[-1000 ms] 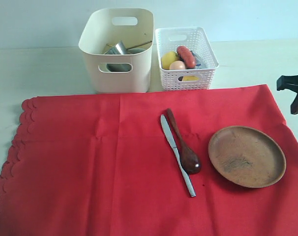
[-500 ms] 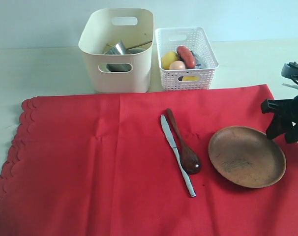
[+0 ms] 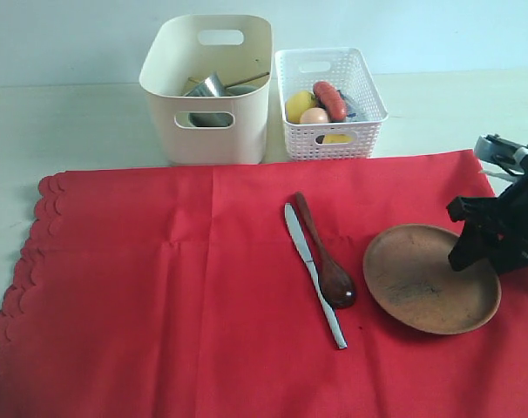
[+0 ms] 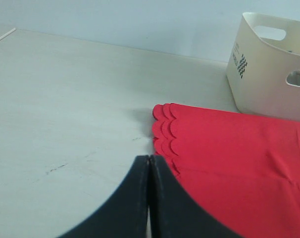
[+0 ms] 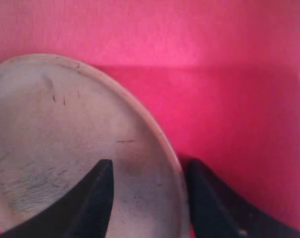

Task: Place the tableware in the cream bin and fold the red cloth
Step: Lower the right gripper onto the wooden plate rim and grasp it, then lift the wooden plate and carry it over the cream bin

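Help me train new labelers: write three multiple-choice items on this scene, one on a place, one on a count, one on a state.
1. Where does the knife lie?
A. on the red cloth, beside the spoon
B. inside the cream bin
C. in the white basket

2. How many pieces of tableware lie on the cloth?
A. two
B. three
C. five

3. How does the right gripper stand?
A. open, its fingers either side of the plate rim
B. shut on the spoon
C. shut on a fold of cloth

Answers: 1 A, the knife lies along the spoon on the red fabric; 2 B, knife, spoon and plate are there; 3 A, the right wrist view shows one finger over the plate and one outside its rim.
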You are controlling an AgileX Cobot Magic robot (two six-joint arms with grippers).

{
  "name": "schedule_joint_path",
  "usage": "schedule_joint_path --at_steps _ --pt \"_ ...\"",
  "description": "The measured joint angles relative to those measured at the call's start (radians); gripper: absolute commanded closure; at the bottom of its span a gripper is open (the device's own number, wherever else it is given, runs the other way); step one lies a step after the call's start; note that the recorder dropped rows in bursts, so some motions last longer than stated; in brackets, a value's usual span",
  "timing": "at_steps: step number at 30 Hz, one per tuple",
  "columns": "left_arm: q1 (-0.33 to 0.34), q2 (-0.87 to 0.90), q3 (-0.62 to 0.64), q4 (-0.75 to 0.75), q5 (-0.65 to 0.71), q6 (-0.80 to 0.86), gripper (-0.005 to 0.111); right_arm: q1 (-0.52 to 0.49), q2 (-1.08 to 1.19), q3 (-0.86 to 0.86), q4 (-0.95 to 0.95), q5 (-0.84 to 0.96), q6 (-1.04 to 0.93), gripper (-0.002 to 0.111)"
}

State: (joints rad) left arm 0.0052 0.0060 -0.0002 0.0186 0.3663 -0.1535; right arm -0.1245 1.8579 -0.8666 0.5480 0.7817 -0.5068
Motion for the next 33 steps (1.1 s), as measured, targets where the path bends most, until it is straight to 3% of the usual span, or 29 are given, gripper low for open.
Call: schedule_joint_path --at_steps 10,12,17,33 --pt "0.000 0.000 0.000 0.000 0.000 0.000 0.107 -0.006 0.040 -0.010 0.027 0.025 -0.028 0.064" --pt "0.000 0.000 0.000 0.000 0.000 0.000 0.107 -0.006 0.050 -0.014 0.038 0.035 -0.047 0.073" --pt "0.000 0.000 0.000 0.000 0.000 0.000 0.107 -0.010 0.077 -0.020 0.067 0.054 -0.070 0.107" --pt "0.000 0.000 0.000 0.000 0.000 0.000 0.107 -0.003 -0.029 -0.004 -0.023 0.031 -0.029 0.108"
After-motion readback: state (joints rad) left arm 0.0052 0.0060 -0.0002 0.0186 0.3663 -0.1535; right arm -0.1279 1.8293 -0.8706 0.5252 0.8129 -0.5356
